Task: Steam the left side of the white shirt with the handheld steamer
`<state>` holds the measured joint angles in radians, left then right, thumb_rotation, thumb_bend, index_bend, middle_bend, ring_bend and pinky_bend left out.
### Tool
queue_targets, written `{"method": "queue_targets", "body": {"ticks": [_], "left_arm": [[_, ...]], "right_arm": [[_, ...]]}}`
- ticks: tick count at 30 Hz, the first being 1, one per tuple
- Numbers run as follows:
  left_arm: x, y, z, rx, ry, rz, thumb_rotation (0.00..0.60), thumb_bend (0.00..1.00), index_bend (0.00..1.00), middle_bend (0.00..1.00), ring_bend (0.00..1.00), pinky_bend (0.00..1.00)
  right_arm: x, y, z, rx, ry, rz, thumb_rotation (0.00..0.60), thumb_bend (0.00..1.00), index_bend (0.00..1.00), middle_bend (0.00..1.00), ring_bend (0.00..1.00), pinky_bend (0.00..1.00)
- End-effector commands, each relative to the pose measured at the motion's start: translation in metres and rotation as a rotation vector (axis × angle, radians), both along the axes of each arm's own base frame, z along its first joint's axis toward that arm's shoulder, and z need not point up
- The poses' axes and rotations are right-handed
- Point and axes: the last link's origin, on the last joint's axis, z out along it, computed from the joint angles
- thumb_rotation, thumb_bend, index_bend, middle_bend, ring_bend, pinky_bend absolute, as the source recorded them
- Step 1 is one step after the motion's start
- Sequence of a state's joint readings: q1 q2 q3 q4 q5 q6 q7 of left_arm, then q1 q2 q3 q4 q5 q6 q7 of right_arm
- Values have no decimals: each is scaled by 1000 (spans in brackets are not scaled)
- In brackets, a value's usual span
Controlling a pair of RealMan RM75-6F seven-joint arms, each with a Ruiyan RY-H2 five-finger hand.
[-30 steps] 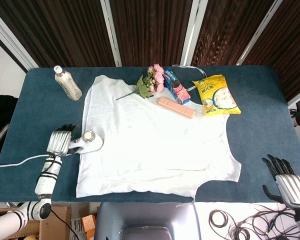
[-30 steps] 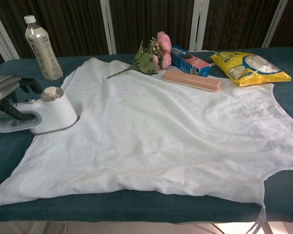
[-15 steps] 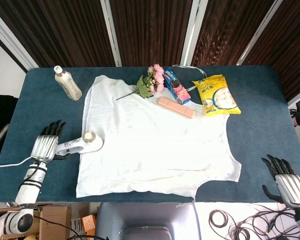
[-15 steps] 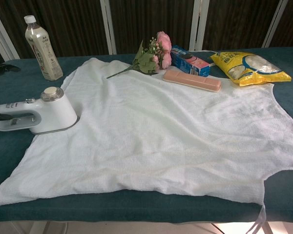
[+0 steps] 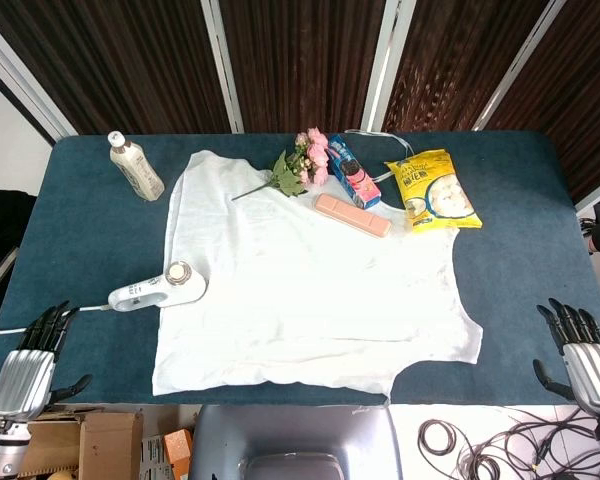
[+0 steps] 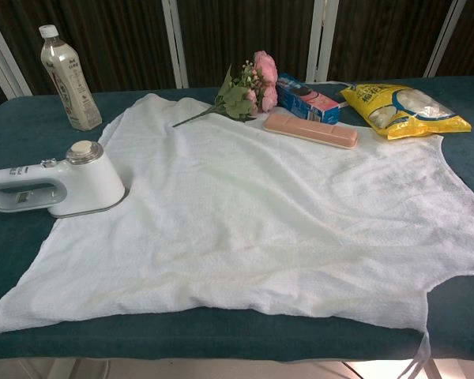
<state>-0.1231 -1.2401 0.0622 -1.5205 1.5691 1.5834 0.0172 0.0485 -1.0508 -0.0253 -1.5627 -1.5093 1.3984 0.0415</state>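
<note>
White woven fabric, the white shirt (image 5: 310, 285), is spread flat across the middle of the dark blue cloth-covered desk (image 5: 520, 250), with its hem toward the left edge. The white plastic handheld steamer (image 5: 158, 289) is laid on its side at the shirt's left edge; its round head is seated on the fabric, and its handle extends left onto the bare desk. A white cord (image 5: 40, 317) is seen running from the handle toward the left desk edge.

The left hand (image 5: 25, 367) is positioned at the near left corner, well apart from the steamer. Its fingers are spread and extended, and nothing is held. The right hand (image 5: 583, 362) is positioned at the near right corner, off the shirt, likewise with fingers apart and nothing held. Neither hand is shown in the chest view.

Along the far edge, the following are placed: a capped plastic bottle of pale liquid (image 5: 135, 166) at the left, standing upright; a bunch of pink artificial flowers (image 5: 302, 164) resting on the shirt's far side edge; a blue rectangular carton (image 5: 352, 171); a flat pink oblong case (image 5: 351, 215) on the shirt; and a yellow snack bag (image 5: 431, 189).
</note>
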Motion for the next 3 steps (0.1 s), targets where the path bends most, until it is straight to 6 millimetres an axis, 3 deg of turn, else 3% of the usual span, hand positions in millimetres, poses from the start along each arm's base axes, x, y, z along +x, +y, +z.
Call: {"method": "queue_targets", "body": {"ticks": [1,3], "left_arm": [[1,-8,-3,24,-23,-22,600,0,0,0,0,141],[1,-8,-4,16,-17,-22,600,0,0,0,0,141]], "right_arm": [[1,1,0,-7,0,4,600,367,0,0,0,0],[0,3,0,-7,4,5,600,367,0,0,0,0]]}}
